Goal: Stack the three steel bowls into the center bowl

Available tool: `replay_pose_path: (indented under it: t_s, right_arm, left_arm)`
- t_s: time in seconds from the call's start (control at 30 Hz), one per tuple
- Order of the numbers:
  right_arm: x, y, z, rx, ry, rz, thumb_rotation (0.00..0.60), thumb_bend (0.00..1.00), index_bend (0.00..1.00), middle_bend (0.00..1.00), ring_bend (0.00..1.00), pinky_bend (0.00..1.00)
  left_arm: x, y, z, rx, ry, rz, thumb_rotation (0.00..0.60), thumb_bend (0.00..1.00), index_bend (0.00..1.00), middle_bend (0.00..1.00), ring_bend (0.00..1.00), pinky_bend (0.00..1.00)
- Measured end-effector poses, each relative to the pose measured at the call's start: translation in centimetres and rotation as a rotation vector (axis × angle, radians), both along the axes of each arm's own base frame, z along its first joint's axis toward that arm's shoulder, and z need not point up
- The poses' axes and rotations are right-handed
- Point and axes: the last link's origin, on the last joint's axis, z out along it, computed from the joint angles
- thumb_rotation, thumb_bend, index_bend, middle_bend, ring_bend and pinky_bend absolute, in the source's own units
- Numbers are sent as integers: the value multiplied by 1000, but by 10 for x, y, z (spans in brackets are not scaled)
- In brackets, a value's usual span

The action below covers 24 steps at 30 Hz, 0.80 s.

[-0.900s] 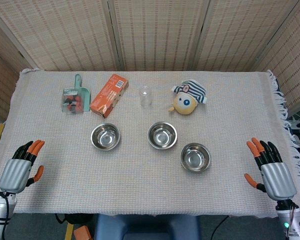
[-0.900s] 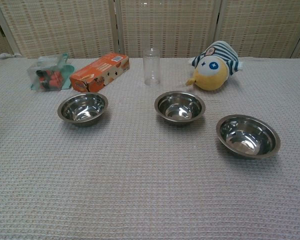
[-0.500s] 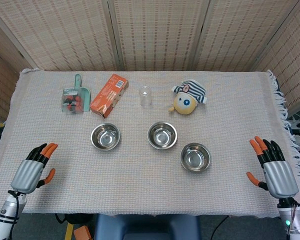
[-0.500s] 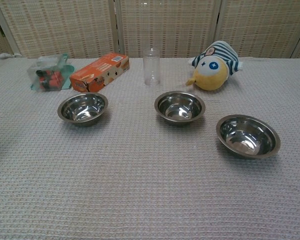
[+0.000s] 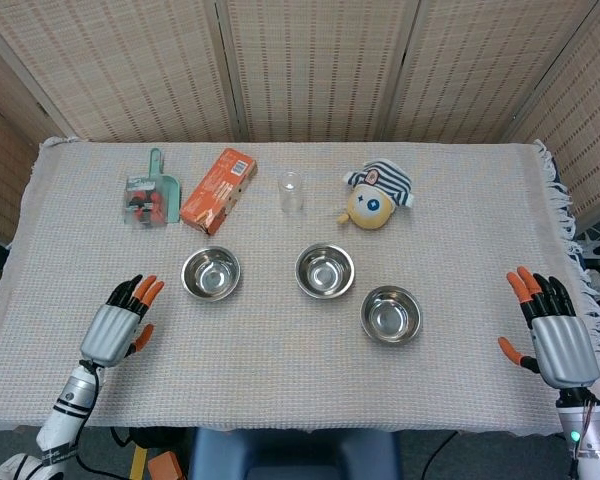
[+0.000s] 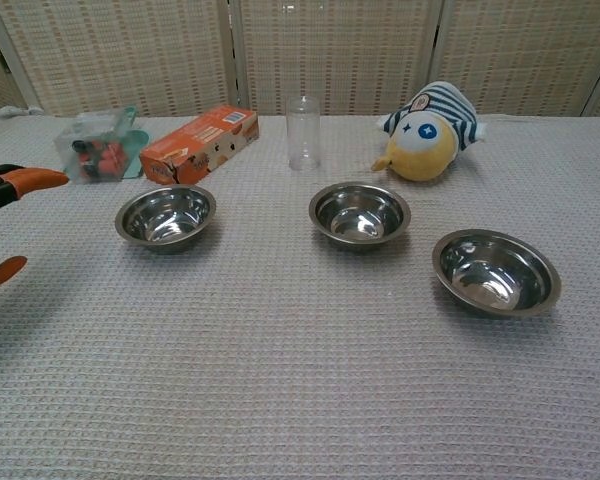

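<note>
Three steel bowls sit apart on the cloth: the left bowl (image 5: 211, 273) (image 6: 166, 216), the center bowl (image 5: 325, 270) (image 6: 359, 212) and the right bowl (image 5: 391, 314) (image 6: 496, 271). All are upright and empty. My left hand (image 5: 120, 325) hovers open, a short way left of the left bowl; only its orange fingertips (image 6: 32, 180) show at the chest view's left edge. My right hand (image 5: 554, 335) is open near the table's right edge, well right of the right bowl, and is outside the chest view.
Along the back stand a teal scoop with small items (image 5: 150, 196), an orange box (image 5: 218, 190), a clear cup (image 5: 291, 191) and a plush toy (image 5: 376, 197). The woven cloth (image 5: 300, 380) covers the table, with a fringe on its right edge.
My left hand has moved right and forward toward the left bowl, and its fingertips now enter the chest view. My right hand has drifted slightly forward and right.
</note>
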Motion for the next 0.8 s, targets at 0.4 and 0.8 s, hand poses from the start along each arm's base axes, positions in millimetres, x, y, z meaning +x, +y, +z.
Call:
replay_pose_path:
  t_s: [0.4, 0.8]
  right_arm:
    - [-7, -8, 1, -8, 0, -53, 600, 116, 0, 0, 0, 0]
    - [-10, -10, 3, -13, 2, -76, 600, 116, 0, 0, 0, 0]
  left_arm:
    - [30, 38, -51, 8, 50, -102, 600, 440, 195, 17, 0, 135]
    - [43, 54, -78, -10, 69, -149, 600, 440, 434, 95, 30, 134]
